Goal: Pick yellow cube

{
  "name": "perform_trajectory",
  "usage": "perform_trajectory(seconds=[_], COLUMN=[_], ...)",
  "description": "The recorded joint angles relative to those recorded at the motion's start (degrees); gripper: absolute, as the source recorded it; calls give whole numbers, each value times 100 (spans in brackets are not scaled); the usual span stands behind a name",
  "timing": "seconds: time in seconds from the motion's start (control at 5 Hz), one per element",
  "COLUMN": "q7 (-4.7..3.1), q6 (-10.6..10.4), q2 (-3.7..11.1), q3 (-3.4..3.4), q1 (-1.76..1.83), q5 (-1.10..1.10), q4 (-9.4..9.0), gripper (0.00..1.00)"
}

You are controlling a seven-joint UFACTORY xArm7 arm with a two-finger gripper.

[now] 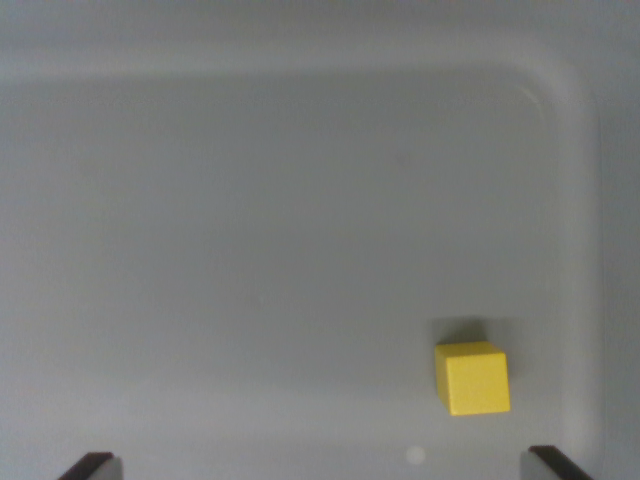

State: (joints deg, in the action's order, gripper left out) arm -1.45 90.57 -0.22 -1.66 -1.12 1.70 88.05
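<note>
Fingertips point(92, 464) just poking in at the bottom edge, one dark tip near 7 o'clock and the other near 5 o'clock point(553, 463); spread wide, nothing between them. Gripper point(322, 466) midpoint roughly at 6 o'clock, at the frame's lower edge.

Further out, yellow cube point(472, 378) at about 4 o'clock from the picture's centre, resting flat on the pale grey floor of a bin point(250, 250). From the gripper's midpoint, lies toward 2 o'clock: up and off to the wrist view's right, much closer to the right-hand tip than to the left. Not between the tips; ahead of them. No long axis to speak of, faces roughly square to the frame, turned only slightly.

Farthest, rounded bin corner point(560, 90) near 1 o'clock, wall running down the right side, near the cube but apart from it.

Likely next: shift toward the wrist view's right and forward to centre the cube, then descend.
</note>
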Motion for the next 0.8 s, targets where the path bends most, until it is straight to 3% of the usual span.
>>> perform_trajectory(seconds=[0.8], q7=[-94], q6=[-197], q2=[61], q3=[-34], q1=[-37], q5=[-22], q4=[-159], gripper=[0])
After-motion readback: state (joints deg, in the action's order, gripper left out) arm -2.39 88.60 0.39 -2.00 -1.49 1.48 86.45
